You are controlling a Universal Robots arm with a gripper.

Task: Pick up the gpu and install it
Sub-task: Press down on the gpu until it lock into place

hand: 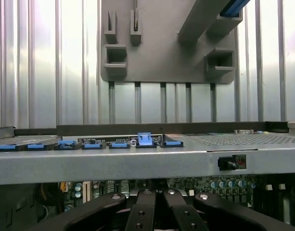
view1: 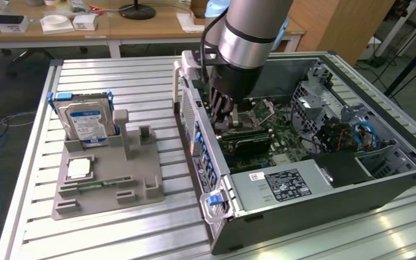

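Ribbed, brushed-aluminium slatted table spanning the exterior view. At the exterior view's left, a matte grey plastic holder tray with slots and posts. Standing upright at its back, a silver metal hard drive with a blue-and-white label, the print too small to read. Lying flat in front of it, a square silver chip and a narrow green memory stick.

At centre, a glossy silver-and-black cylindrical robot arm reaching down into an open dark grey metal computer case. Black gripper with its fingers pressed together, holding nothing visible. Just beneath it, inside the case, the thin flat black gpu card lying across the green motherboard; contact between the two not discernible.

Towards the exterior view's right, a white-and-black power supply label, illegible, and looped blue cables.

In the wrist view, black fingers closed together beside the case's grey wall with a blue plastic clip.
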